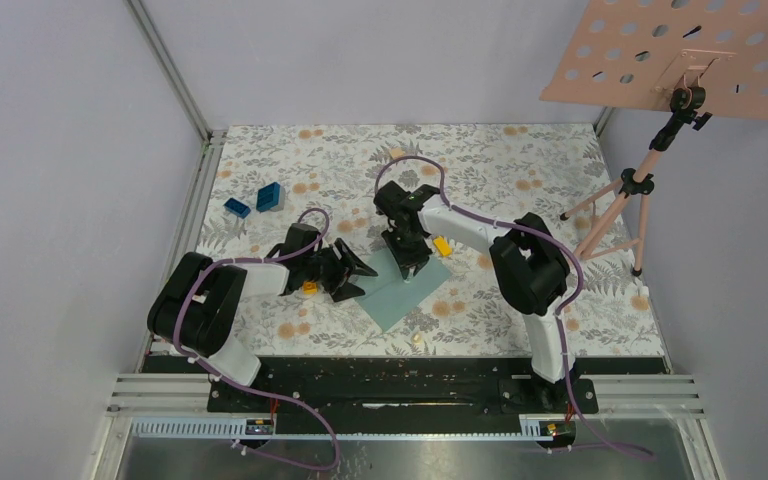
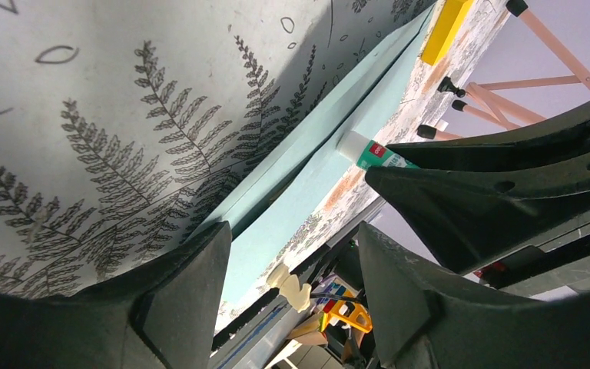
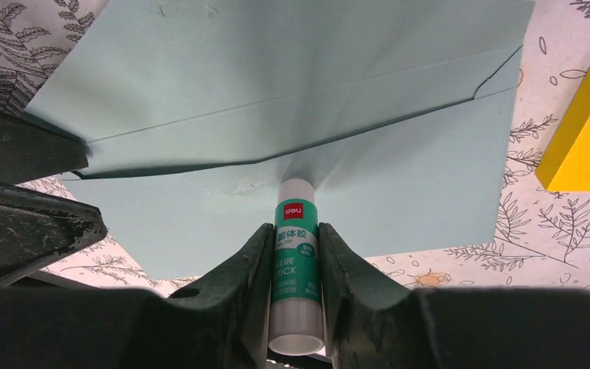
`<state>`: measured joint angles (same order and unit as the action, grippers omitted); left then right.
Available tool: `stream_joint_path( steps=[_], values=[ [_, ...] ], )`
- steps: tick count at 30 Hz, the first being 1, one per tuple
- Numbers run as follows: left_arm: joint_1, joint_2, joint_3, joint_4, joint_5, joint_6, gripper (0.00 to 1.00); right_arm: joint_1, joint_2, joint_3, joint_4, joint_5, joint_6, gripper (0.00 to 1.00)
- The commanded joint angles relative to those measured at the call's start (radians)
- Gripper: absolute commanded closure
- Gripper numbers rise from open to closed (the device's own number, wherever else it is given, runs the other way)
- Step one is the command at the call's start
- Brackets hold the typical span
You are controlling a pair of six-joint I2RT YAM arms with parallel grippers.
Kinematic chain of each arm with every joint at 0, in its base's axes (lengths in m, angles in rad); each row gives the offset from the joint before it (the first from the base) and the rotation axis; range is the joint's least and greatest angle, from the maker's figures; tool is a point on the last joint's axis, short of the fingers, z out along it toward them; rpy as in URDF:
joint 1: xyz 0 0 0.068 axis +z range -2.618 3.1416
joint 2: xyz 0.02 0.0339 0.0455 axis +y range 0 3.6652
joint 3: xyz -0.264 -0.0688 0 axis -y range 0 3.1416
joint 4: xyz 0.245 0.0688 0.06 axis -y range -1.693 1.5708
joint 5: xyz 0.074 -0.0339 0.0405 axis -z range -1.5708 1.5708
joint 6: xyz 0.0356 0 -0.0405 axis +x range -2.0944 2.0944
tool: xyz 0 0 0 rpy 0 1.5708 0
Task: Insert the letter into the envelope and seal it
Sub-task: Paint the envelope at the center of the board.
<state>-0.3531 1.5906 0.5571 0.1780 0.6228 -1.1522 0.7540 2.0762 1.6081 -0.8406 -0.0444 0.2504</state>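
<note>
Jaws first: your right gripper (image 3: 296,232) is clamped on a glue stick (image 3: 295,265), whose white tip meets the envelope (image 3: 407,184) just under the point of the slightly lifted flap (image 3: 276,77). Your left gripper (image 2: 293,231) has its jaws apart at the envelope's left end. Whether it touches the paper can't be told. The envelope lies on the floral table (image 1: 520,160) between your arms. The letter shows nowhere, so it is probably already inside. What remains is finishing the glue, folding the flap and pressing it shut.
</note>
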Motion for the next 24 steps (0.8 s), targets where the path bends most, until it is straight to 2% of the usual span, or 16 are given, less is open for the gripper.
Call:
stream_joint_path(
  steps=[1,14,24],
  values=[
    [0.005,0.001,0.018,0.051,0.033,0.002,0.37,0.016,-0.005,0.009,-0.018,0.048,-0.005,1.0],
    [0.006,0.016,0.002,0.077,0.034,-0.011,0.37,0.106,0.001,0.039,0.032,-0.073,0.071,1.0],
    [0.006,0.011,-0.011,0.087,0.042,-0.017,0.37,0.057,-0.035,-0.026,0.033,-0.026,0.044,1.0]
  ],
)
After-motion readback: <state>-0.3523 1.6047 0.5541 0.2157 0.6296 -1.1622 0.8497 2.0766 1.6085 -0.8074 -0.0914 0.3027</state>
